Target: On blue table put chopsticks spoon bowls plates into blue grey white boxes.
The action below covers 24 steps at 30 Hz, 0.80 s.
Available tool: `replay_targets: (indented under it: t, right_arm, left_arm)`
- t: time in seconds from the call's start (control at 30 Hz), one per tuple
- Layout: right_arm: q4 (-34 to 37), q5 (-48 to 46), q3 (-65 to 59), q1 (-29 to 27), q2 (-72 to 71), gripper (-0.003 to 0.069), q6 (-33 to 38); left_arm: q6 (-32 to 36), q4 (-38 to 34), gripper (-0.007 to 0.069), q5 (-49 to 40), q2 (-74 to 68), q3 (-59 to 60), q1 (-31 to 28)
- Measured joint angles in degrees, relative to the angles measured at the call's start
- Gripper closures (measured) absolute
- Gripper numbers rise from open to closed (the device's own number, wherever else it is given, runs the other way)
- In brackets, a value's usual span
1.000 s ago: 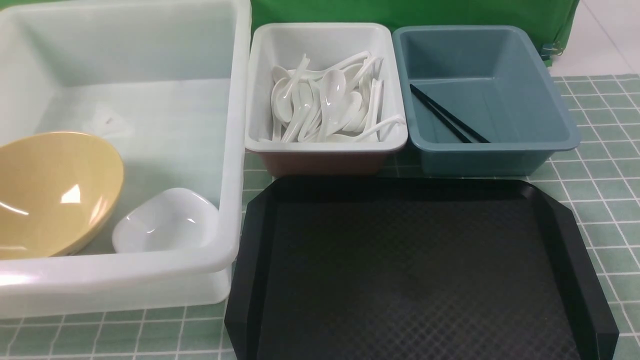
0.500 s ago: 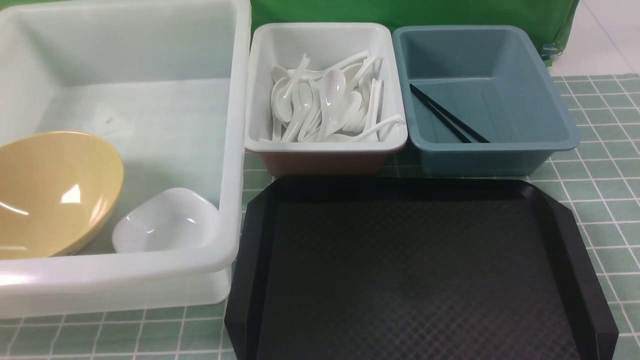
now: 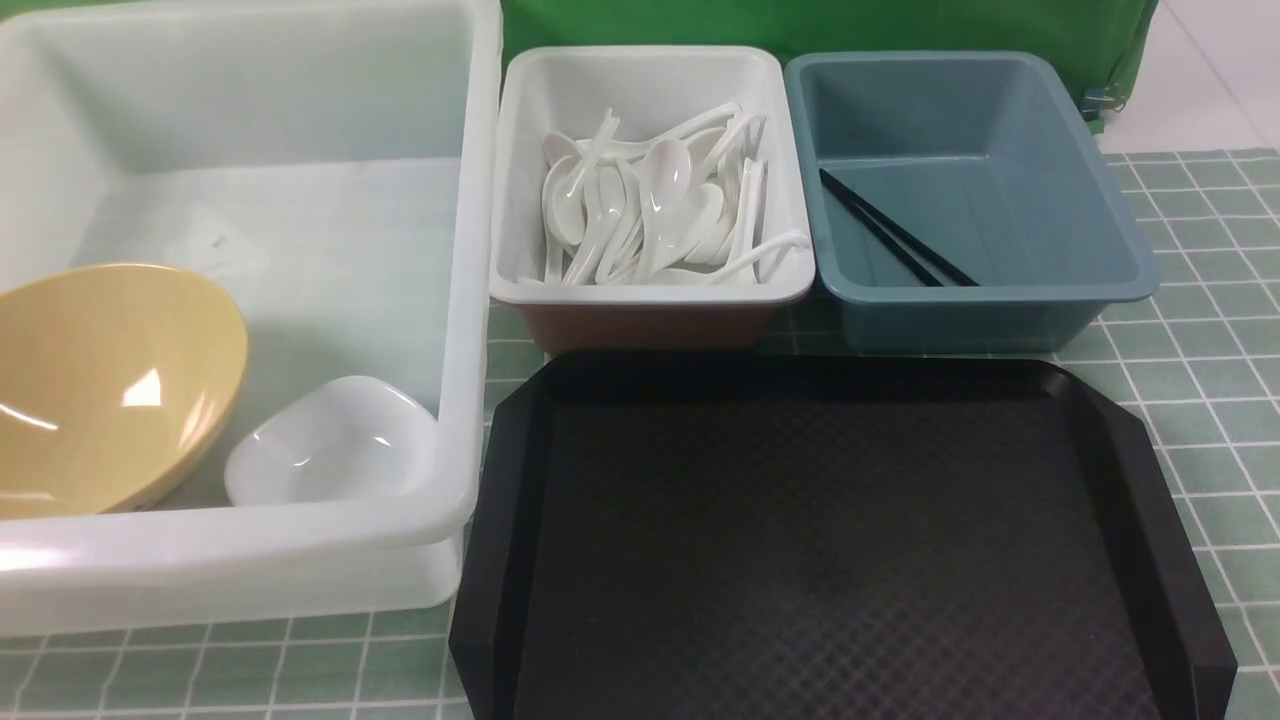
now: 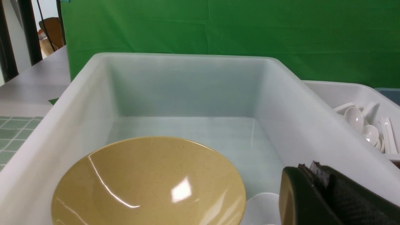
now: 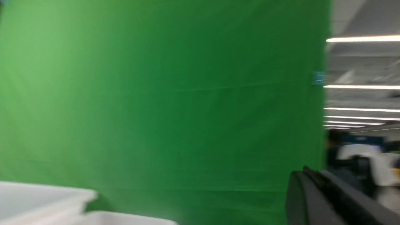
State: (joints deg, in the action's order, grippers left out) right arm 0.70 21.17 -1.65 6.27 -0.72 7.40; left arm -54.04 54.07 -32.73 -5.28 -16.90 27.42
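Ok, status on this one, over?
Left claw and right claw shut, empty. Bowls in white box, spoons and chopsticks boxed. Black tray bare.

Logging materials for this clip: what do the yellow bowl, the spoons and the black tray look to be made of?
Yellow bowl: probably melamine or glazed ceramic, glossy, with sharp highlights and fine speckles in the left wrist view. Spoons: white, glossy, likely melamine or porcelain; the look leaves it open. Black tray: apparently moulded plastic, matte, with a fine diamond-pattern texture on its floor.
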Motion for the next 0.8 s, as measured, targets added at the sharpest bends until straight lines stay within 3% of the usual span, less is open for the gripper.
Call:
replay_targets:
  t: [0.03,0.2,0.37,0.8]
  right_arm:
    - [0.08,-0.41,0.00,0.00,0.00,0.0615,0.29]
    - [0.71,-20.36,0.00,-8.67,0.00,0.0613,-1.07]
    - [0.76,-37.30,-0.06,-9.73,0.00,0.0612,-7.02]
    - [0.76,-38.61,-0.01,-9.73,0.00,0.0612,-8.76]
  left_arm:
    - [0.00,0.00,0.0620,0.00,0.00,0.00,0.00]
    - [0.00,-0.05,0.0620,0.00,0.00,0.00,0.00]
    - [0.00,-0.05,0.0620,0.00,0.00,0.00,0.00]
    - [0.05,-0.12,0.0620,0.00,0.00,0.00,0.00]
